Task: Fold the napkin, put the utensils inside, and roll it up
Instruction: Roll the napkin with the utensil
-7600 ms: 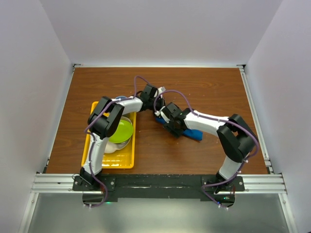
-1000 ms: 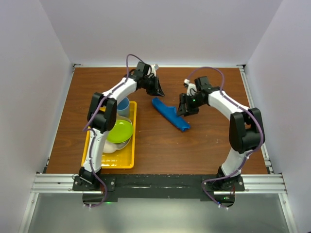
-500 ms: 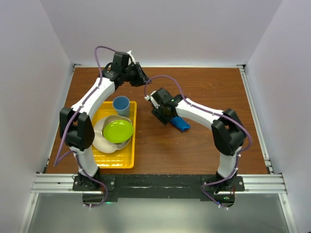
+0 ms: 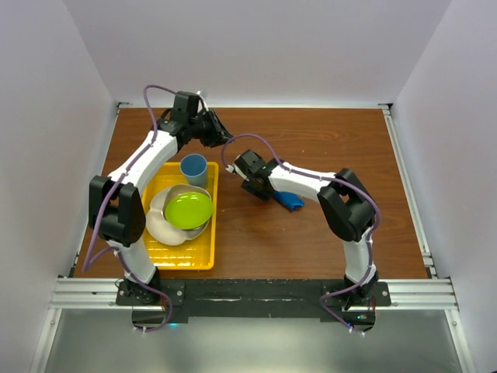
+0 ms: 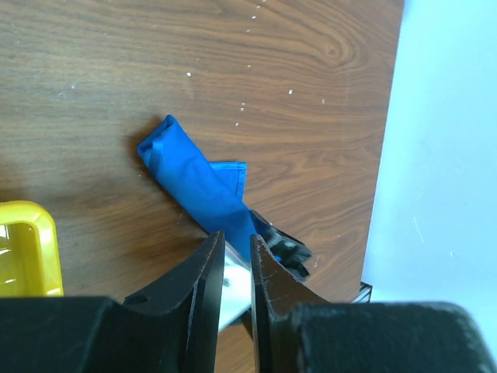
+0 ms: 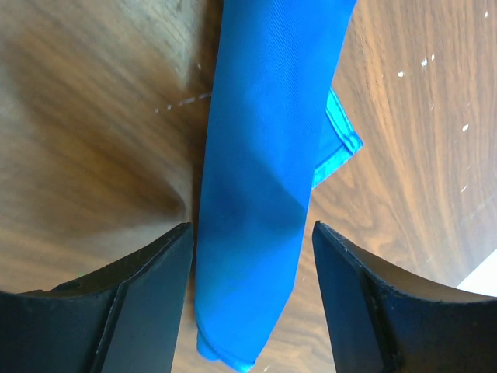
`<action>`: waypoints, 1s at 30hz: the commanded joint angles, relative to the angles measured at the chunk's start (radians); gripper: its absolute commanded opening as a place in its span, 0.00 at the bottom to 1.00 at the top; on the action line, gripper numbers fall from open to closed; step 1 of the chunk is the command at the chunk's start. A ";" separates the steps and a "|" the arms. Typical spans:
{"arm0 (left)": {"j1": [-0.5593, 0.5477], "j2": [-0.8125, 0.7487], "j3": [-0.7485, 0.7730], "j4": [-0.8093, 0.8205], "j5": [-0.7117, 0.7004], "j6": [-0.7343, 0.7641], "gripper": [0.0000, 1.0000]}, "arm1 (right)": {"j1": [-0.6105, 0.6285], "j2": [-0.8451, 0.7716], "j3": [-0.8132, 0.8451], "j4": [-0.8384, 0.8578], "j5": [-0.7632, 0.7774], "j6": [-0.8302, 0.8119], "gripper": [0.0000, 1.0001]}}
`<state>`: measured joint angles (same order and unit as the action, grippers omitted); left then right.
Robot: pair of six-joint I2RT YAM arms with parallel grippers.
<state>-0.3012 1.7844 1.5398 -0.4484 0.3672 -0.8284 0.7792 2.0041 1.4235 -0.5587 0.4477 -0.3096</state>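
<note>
The napkin (image 4: pixel 289 200) is rolled into a slim bright blue tube and lies on the wooden table (image 4: pixel 326 140) to the right of the yellow tray (image 4: pixel 185 258), level with the tray's far half and clear of its rim. In the left wrist view the roll (image 5: pixel 198 186) runs slantwise away from the tray's rounded corner (image 5: pixel 31 233), with one loose hemmed corner sticking out from its side. The right gripper (image 4: pixel 262 186) is set down over the end of the roll that lies nearer the tray. In its own camera the jaws (image 6: pixel 250 229) stand spread wide, one finger on each side of the cloth (image 6: pixel 264 171). The cloth nearly fills the gap between them, with a thin strip of table showing beside the right-hand finger, so the hand is released rather than pinching. The left gripper (image 4: pixel 225 137) hangs above the table just beyond the tray's far right corner, further from the tray than the blue cup (image 4: pixel 193 167), and points back toward the roll. Its fingers (image 5: pixel 237 242) are drawn close with only a narrow slit between them, and they hold nothing. Inside the tray the cup stands at the far end. The lime green bowl (image 4: pixel 189 209) sits nearer, on a pale dish (image 4: pixel 158 221).
</note>
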 commanded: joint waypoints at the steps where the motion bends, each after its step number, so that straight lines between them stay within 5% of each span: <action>1: 0.011 -0.056 0.020 0.042 0.022 -0.009 0.24 | 0.022 0.018 -0.003 0.069 0.063 -0.046 0.64; 14: 0.022 -0.030 0.037 0.037 0.050 0.032 0.24 | -0.015 0.150 0.055 0.010 -0.004 0.085 0.30; 22: 0.024 0.018 0.052 0.020 0.101 0.087 0.23 | -0.126 0.099 0.127 -0.144 -0.432 0.236 0.00; 30: 0.024 0.012 0.049 -0.010 0.128 0.153 0.22 | -0.257 0.018 0.112 -0.141 -0.982 0.404 0.00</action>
<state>-0.2775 1.8057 1.5654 -0.4507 0.4503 -0.7368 0.5495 2.0556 1.5578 -0.6689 -0.1116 -0.0555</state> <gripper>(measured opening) 0.225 0.084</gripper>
